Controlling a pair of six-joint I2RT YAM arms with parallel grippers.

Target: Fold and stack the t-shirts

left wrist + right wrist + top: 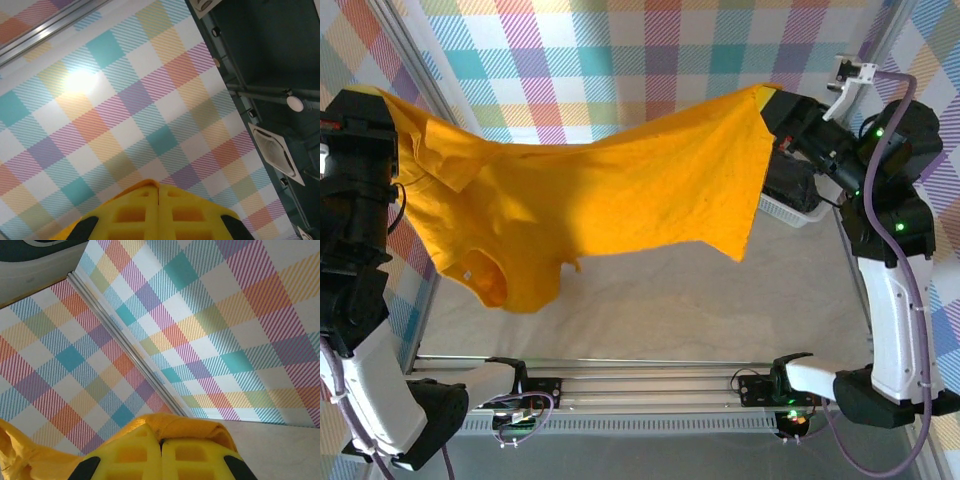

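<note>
A mustard-orange t-shirt (610, 200) hangs spread in the air between my two arms, above the table. My left gripper (368, 98) is shut on its upper left corner, and my right gripper (770, 100) is shut on its upper right corner. The collar and one sleeve droop at the lower left. In the left wrist view the yellow fingers (135, 215) are pressed together, with a thin orange cloth edge (148, 182) at their tips. In the right wrist view a fold of the orange shirt (192, 427) bunches over the closed fingertips (130, 455). A black cloth heap (788, 182) lies in the basket.
A white lattice basket (790, 212) stands at the right side of the table, partly behind the right arm (880, 170). The pale tabletop (700, 310) lies beneath the hanging shirt. Checked walls (620, 60) close off the back and sides.
</note>
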